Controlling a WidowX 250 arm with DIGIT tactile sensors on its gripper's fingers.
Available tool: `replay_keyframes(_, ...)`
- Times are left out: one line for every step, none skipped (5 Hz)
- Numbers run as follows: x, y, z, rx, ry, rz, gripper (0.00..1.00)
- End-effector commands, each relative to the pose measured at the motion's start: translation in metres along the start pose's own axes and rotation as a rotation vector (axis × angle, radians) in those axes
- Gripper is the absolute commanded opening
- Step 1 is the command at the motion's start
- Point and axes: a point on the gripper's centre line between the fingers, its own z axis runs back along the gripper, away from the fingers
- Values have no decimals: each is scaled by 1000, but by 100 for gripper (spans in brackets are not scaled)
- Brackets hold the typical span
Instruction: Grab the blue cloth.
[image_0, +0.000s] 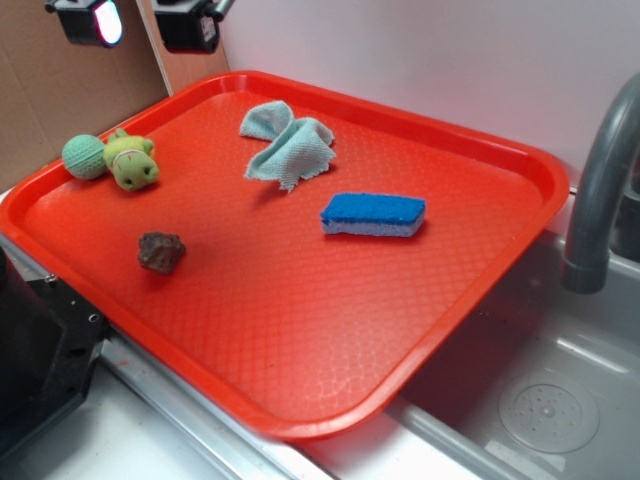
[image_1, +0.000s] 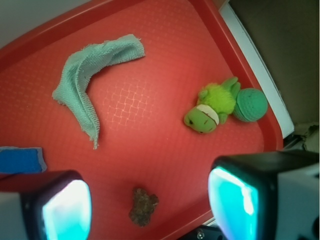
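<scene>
One blue cloth (image_0: 288, 146), pale teal, crumpled, frayed edges, on red tray (image_0: 300, 340)

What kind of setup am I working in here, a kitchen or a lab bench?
Most likely a mock kitchen sink station: a grey faucet over a sink basin with a drain, and a red tray holding a sponge and cloth. The cardboard backdrop suggests a staged test rig.

Red tray (image_0: 300, 330) resting over a grey sink (image_0: 540, 400), holding five small things.

Crumpled blue cloth (image_0: 288, 145) lies near the far rim; blue sponge (image_0: 373, 214) sits near it; green plush toy (image_0: 115, 158) far left; brown lump (image_0: 160, 252) closer; claw (image_0: 140, 22) hangs above the far corner, fingers spread.
</scene>
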Motion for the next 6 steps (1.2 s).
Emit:
replay_keyframes(53, -21, -31, 161, -186, 344, 100)
replay_keyframes(71, -49, -51, 124, -105, 554, 100)
replay_keyframes(71, -62, -73, 93, -102, 483, 100)
replay_keyframes(76, -65, -101, 56, -97, 392, 100)
replay_keyframes(68, -66, -125, -23, -24, 339, 100)
replay_keyframes(55, -74, -137, -33, 36, 288, 0)
